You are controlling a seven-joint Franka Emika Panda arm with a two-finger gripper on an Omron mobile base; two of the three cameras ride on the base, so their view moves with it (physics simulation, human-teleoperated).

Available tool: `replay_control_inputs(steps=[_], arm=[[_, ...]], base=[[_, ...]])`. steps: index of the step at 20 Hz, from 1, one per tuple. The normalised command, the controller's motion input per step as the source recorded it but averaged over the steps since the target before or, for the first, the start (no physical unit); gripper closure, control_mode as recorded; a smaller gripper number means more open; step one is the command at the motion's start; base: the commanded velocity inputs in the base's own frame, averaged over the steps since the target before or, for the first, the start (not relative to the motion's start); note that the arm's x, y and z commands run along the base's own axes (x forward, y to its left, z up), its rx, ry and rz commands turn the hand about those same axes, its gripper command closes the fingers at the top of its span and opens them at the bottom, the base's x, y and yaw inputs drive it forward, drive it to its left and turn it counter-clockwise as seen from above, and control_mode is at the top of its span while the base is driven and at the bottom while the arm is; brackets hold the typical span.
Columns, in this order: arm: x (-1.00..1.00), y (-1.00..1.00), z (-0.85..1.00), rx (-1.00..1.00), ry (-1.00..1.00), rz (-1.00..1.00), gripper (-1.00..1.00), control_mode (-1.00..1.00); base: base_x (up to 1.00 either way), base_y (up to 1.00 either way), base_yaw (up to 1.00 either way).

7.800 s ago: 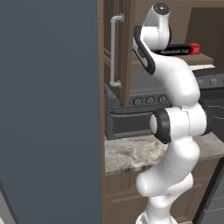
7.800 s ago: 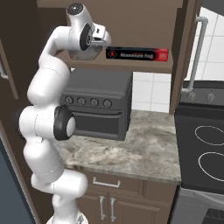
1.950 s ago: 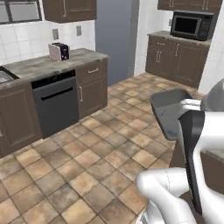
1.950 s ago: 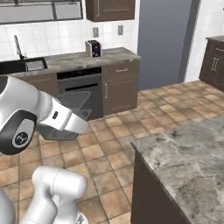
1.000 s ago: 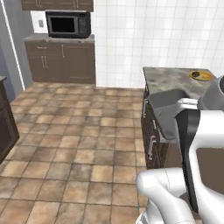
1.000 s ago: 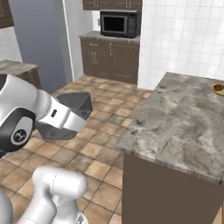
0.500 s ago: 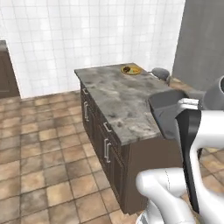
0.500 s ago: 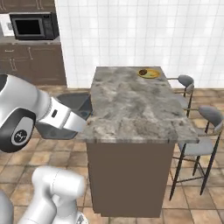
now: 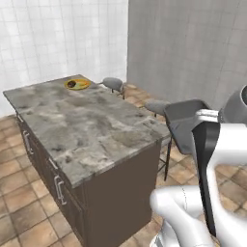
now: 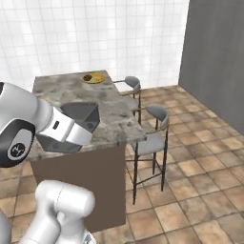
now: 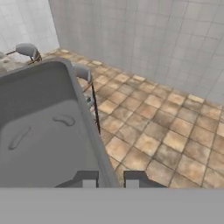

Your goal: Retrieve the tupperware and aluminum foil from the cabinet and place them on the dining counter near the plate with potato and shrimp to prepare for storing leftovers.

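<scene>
My gripper (image 11: 111,180) is shut on the long rim of the grey tupperware (image 11: 39,122), with one finger inside the tub and one outside. The tub (image 9: 185,120) hangs in the air off the near right corner of the dining counter (image 9: 87,125), level with its marble top (image 10: 109,102). At the counter's far end lies the yellow plate (image 9: 77,84) with the small dark potato (image 9: 71,84) on it; the right base view shows the plate (image 10: 94,78) too. The aluminum foil and the cabinet are out of view.
Two grey stools (image 10: 133,82) (image 10: 157,114) stand along the counter's right side, below and beyond the tub. A grey wall (image 9: 193,48) and a white tiled wall (image 10: 95,33) close the corner. Brown floor tiles (image 10: 190,167) spread to the right.
The base has driven from the cabinet across the kitchen and swung round to the island, so the whole scene has shifted. The tub stays in my shut gripper throughout.
</scene>
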Motion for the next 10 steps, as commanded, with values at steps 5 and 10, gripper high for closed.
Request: replay_control_inputs(steps=[5, 10], arm=[[0.0, 0.0, 0.0, 0.0, 0.0, 0.0, 1.0, 1.0], [0.0, 0.0, 0.0, 0.0, 0.0, 0.0, 1.0, 1.0]], base=[[0.69, -1.0, -0.39], [0.79, -1.0, -0.41]])
